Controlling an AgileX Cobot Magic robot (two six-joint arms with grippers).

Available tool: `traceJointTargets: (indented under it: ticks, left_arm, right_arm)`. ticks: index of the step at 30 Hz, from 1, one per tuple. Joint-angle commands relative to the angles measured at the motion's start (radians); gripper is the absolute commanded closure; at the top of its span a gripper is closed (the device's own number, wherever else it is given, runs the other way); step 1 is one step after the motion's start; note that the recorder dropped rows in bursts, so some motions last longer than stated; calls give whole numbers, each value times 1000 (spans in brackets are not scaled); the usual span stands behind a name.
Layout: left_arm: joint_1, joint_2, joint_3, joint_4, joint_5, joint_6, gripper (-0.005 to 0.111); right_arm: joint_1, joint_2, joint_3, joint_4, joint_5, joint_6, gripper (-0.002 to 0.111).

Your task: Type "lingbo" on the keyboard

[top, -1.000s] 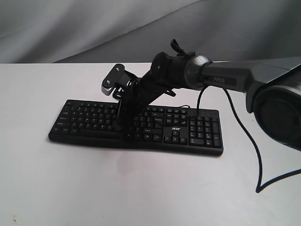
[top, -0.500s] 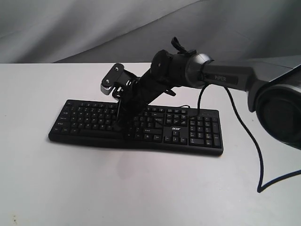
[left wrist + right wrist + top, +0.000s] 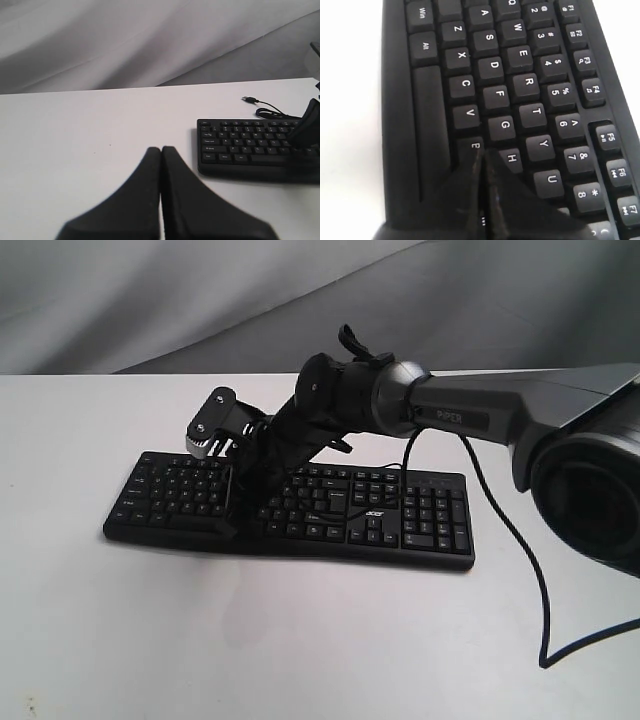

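Observation:
The long black keyboard (image 3: 300, 508) lies on the white table, with its acer logo (image 3: 373, 510) near the arrow keys. My right gripper (image 3: 247, 508) is shut and points down at the keyboard's middle-left keys. In the right wrist view its closed tips (image 3: 482, 152) sit over the B key (image 3: 474, 146), beside H (image 3: 512, 158) and below G (image 3: 504, 125). Whether the tip touches the key is unclear. My left gripper (image 3: 161, 150) is shut, empty, and hangs over bare table left of the keyboard (image 3: 250, 145).
The keyboard's thin cable and USB plug (image 3: 248, 99) lie loose on the table behind it. A black arm cable (image 3: 545, 610) trails across the table at the right. A grey cloth backdrop (image 3: 200, 300) hangs behind the table.
My right arm has swung leftward along the keyboard; the closed gripper tip shifted a few keys left from the centre toward the B and G area.

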Motion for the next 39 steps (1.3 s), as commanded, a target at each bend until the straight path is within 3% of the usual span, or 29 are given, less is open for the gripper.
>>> traceJointTargets:
  ticks: [1,35,39]
  left_arm:
    - [1,-4,5,-4,-7,-2,106]
    - [1,-4,5,-4,-7,-2,106]
    - [1,-4,5,-4,-7,-2,106]
  right_arm:
    - [2,1,-5,-5,-7,-3,108]
    - [2,-18,-5,-14,-19,-3,108]
    - [14,-17,-70,-14,-10,5,108]
